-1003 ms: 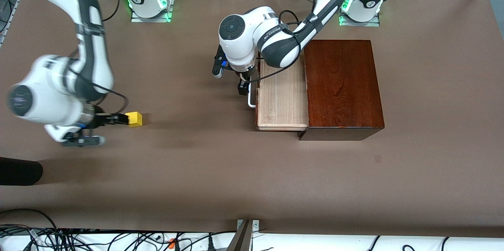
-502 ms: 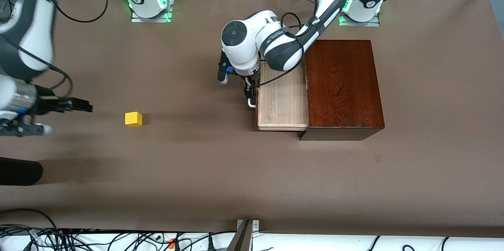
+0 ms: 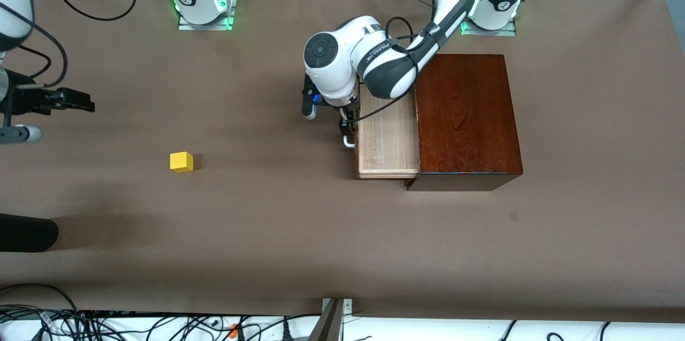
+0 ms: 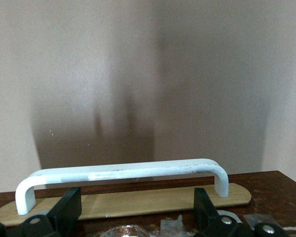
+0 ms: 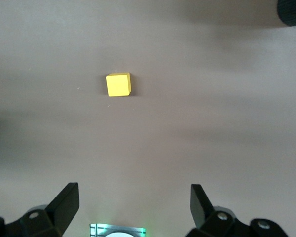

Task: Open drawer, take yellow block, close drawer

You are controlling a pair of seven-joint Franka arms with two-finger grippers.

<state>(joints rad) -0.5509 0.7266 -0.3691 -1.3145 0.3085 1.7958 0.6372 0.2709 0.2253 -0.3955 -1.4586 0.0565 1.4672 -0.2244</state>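
The yellow block (image 3: 181, 161) lies alone on the brown table, toward the right arm's end; it also shows in the right wrist view (image 5: 118, 84). My right gripper (image 3: 77, 101) (image 5: 133, 210) is open and empty, up in the air away from the block. The drawer (image 3: 388, 137) stands partly out of the dark mahogany box (image 3: 465, 116), and its pale tray looks empty. My left gripper (image 3: 349, 124) is open at the white loop handle (image 3: 349, 142). In the left wrist view the handle (image 4: 123, 170) lies across the reddish front (image 4: 269, 181), just ahead of the spread gripper (image 4: 136, 213).
A black object (image 3: 27, 233) lies at the table's edge at the right arm's end, nearer the front camera than the block; it also shows in the right wrist view (image 5: 292, 10). Cables run along the table edge nearest the camera.
My right gripper has drawn away from the yellow block. My left gripper has moved toward the box with the drawer, which sticks out less.
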